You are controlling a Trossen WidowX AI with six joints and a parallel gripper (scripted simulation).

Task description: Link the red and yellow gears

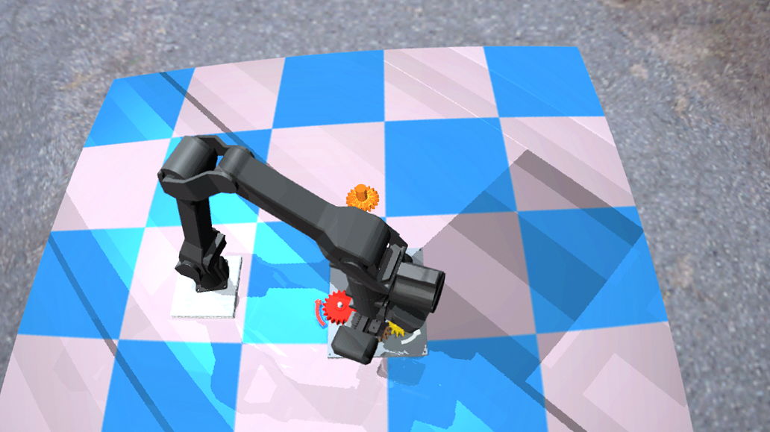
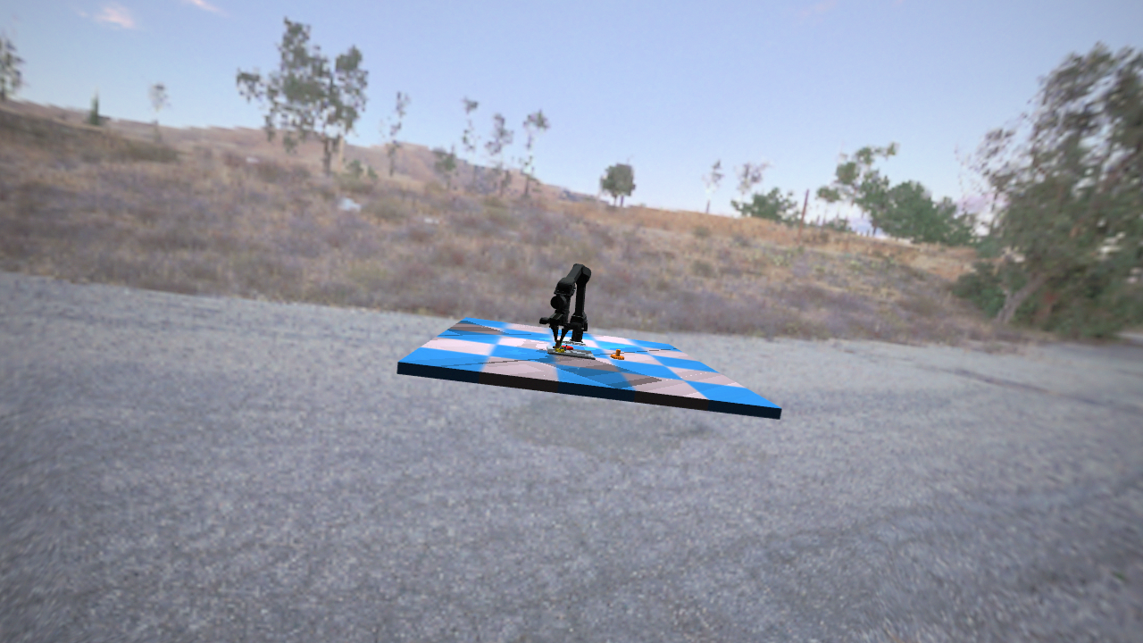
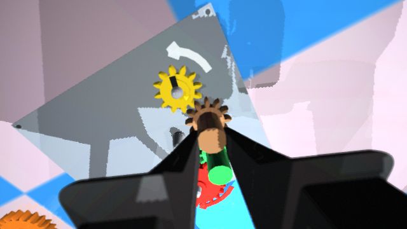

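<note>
My gripper (image 3: 210,134) is shut on the handle of the brown gear (image 3: 208,109). The brown gear is right beside the yellow gear (image 3: 178,85) (image 1: 395,329) at its lower right in the wrist view; their teeth overlap in this view, and whether it sits flat cannot be told. The yellow gear, with its black stripe, sits on the grey board (image 3: 111,83). The green gear, its handle (image 3: 220,173) upright, shows between my fingers, between the brown gear and the red gear (image 3: 210,187) (image 1: 337,306). An empty peg (image 3: 179,138) stands left of the fingers.
An orange gear (image 1: 362,198) (image 2: 617,354) (image 3: 25,221) with an upright handle stands on the table off the board. The white arrow (image 3: 191,56) curves beside the yellow gear. The red arrow (image 1: 318,314) is beside the red gear. The arm hides part of the board in the top view.
</note>
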